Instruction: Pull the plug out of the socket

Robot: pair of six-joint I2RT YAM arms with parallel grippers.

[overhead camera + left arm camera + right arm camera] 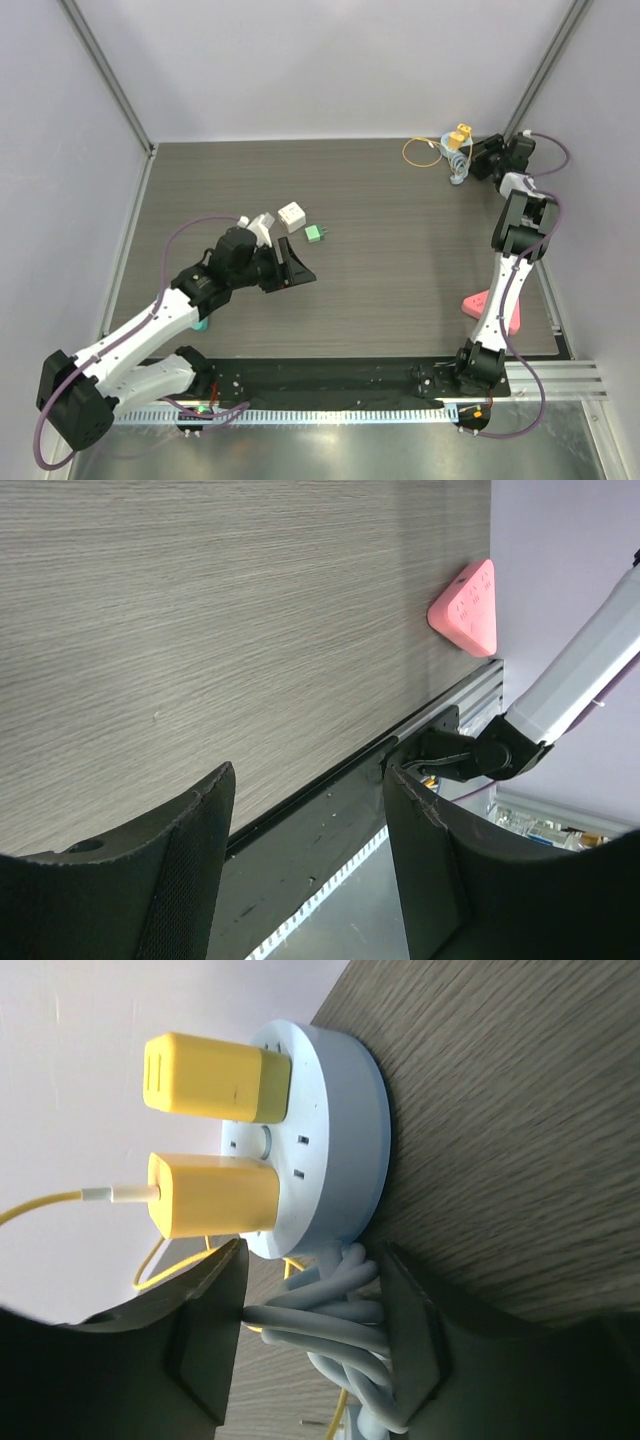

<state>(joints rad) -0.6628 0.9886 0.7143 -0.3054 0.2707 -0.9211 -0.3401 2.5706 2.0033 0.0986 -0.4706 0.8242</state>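
Observation:
A round pale-blue socket (330,1130) lies face up at the table's far right corner (457,168). Two yellow plugs sit in its face, an upper one (215,1078) and a lower one (212,1195) with a thin yellow cable (40,1205) running from it. My right gripper (312,1260) is just below the socket, its fingers pressed against both sides of the socket's bundled grey cord (320,1310); neither finger touches a plug. My left gripper (290,265) hovers over the table's middle left, open and empty (310,780).
A white cube (291,214) and a small green piece (314,233) lie just beyond the left gripper. A pink triangular block (490,305) rests near the right arm's base. The yellow cable loops (422,152) left of the socket. Walls close in behind.

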